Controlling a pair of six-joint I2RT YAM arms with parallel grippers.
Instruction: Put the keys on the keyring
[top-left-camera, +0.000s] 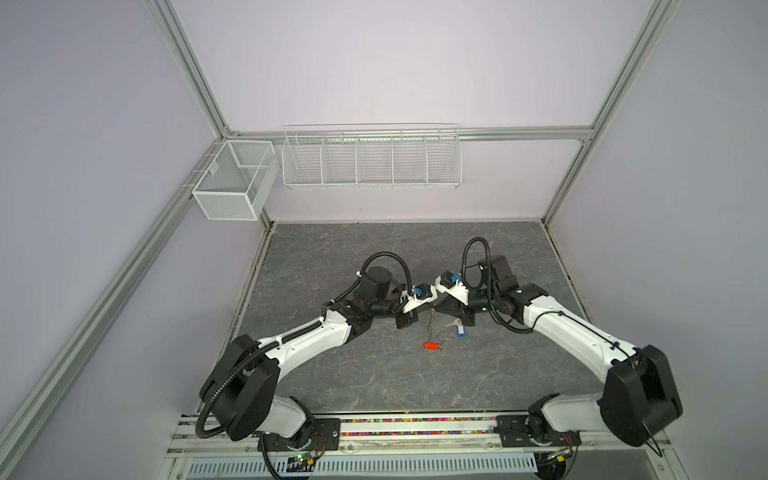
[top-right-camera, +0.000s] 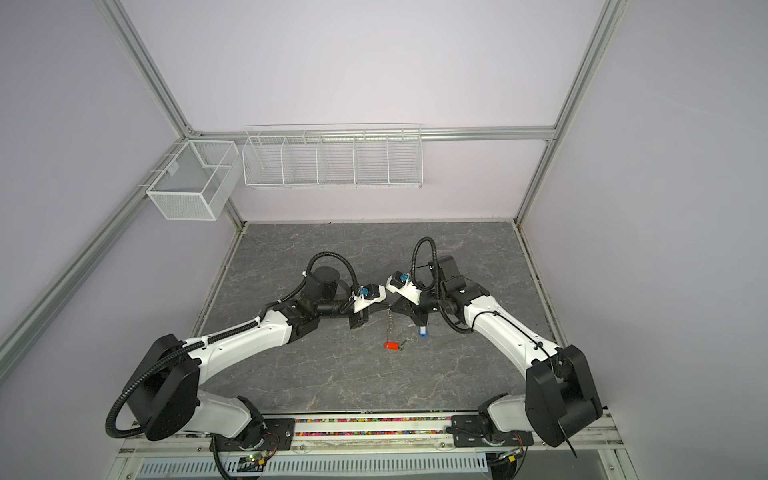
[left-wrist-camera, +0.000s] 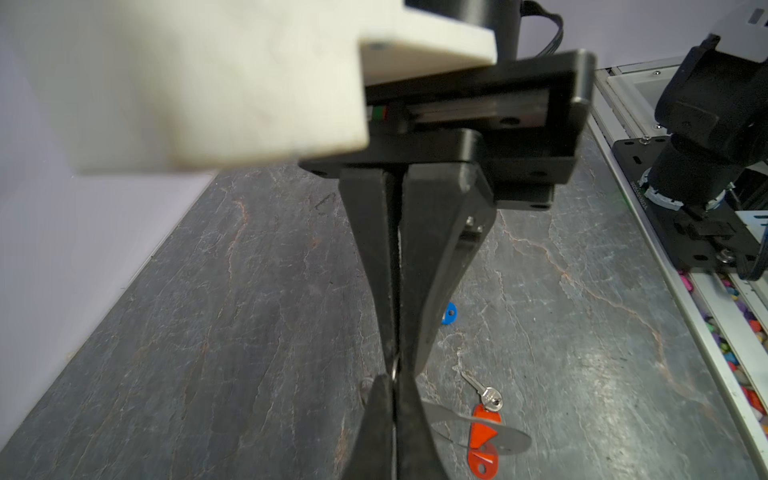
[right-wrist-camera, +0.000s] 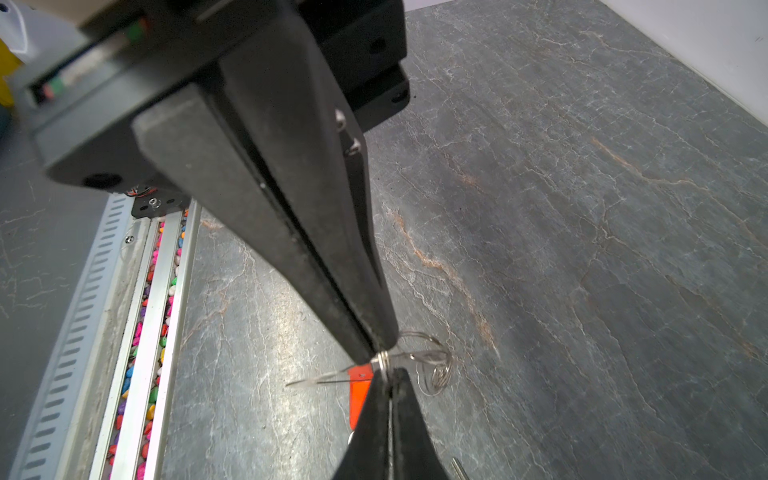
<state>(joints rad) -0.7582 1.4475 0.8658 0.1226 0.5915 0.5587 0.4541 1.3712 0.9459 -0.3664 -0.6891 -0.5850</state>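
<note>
A grey, veined slate tabletop (top-left-camera: 374, 374) fills the floor of the cell. Lilac walls (top-left-camera: 374, 62) and an aluminium frame (top-left-camera: 199, 83) close it in. A long white wire rack (top-left-camera: 372, 160) and a mesh basket (top-left-camera: 232, 178) hang at the back. A channel of coloured pebbles (top-left-camera: 415, 420) runs along the front edge, between the arm bases.

We see both arms reaching to the middle of the tabletop, where they meet tip to tip. In both top views the keyring (top-left-camera: 429, 328) (top-right-camera: 389, 328) hangs from that meeting point as a thin chain-like strand. We cannot tell whether its lower end touches the slate.

In the left wrist view the left gripper (left-wrist-camera: 395, 361) has its jaws pressed together, with a thin wire loop nipped at the very tip. The keyring's flat grey crescent plate shows past the tips, in front of the red tag. In the right wrist view the right gripper (right-wrist-camera: 379, 353) is likewise fully closed. It pinches the coiled wire rings of the same keyring, right against the left gripper's tips. So both grippers hold the keyring.

The red-tagged key (top-left-camera: 432, 345) lies flat on the tabletop, close to the keyring's lower end. The blue-tagged key (top-left-camera: 459, 329) lies on the slate close by the right gripper, to the right of the hanging keyring. The two keys lie near each other but apart, neither of them held.
</note>
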